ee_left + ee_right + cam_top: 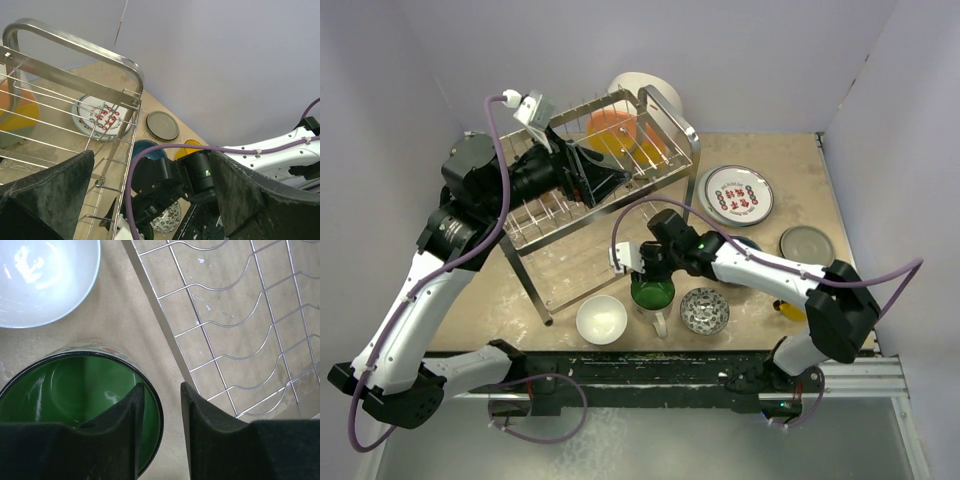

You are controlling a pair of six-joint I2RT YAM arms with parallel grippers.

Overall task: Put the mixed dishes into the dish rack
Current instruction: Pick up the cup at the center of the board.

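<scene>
Two hands apart — left hand (pixel 152 152), right hand (pixel 162 387) astride green mug (pixel 75 390); plate (pixel 740 195) lettering illegible.

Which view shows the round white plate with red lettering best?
Top external: the round white plate with red lettering shows nearly whole beside the chrome wire rack. Left wrist sees it partly behind rack wires; right wrist misses it.

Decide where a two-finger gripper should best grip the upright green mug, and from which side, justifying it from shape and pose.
Grip the rim wall of the green mug from straight above, one finger inside, one outside. It stands upright, mouth open to the top, and its wall is thin enough to pinch. The right gripper straddles the rim this way.
</scene>
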